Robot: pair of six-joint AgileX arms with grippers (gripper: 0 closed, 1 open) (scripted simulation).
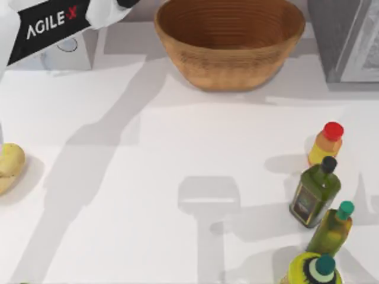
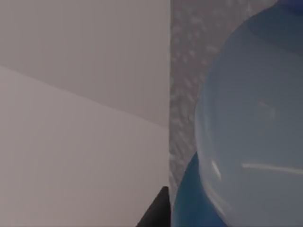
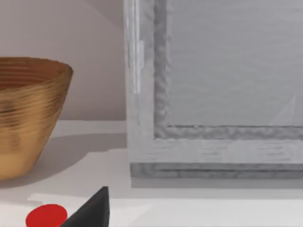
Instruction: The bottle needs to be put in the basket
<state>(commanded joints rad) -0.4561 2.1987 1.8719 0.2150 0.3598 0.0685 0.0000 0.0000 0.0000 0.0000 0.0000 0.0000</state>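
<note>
The bottle (image 2: pixel 251 118) sits close in front of the left wrist camera, clear plastic above a blue lower part. My left gripper (image 2: pixel 189 213) is shut on it, with one dark fingertip (image 2: pixel 158 208) right beside the blue base. My left arm (image 1: pixel 53 23) reaches across the top view's back left corner, left of the basket (image 1: pixel 230 44). The basket is a wide, tan, woven bowl at the back centre, and it also appears in the right wrist view (image 3: pixel 28 118). My right gripper (image 3: pixel 94 210) is parked over the right side, open and holding nothing.
A grey framed cabinet (image 1: pixel 346 41) stands at the back right, just right of the basket. Along the right edge stand a yellow-orange bottle with a red cap (image 1: pixel 325 145), a dark olive-oil bottle (image 1: pixel 314 195) and two teal-capped bottles (image 1: pixel 331 228). A pale lump (image 1: pixel 9 165) lies at the left edge.
</note>
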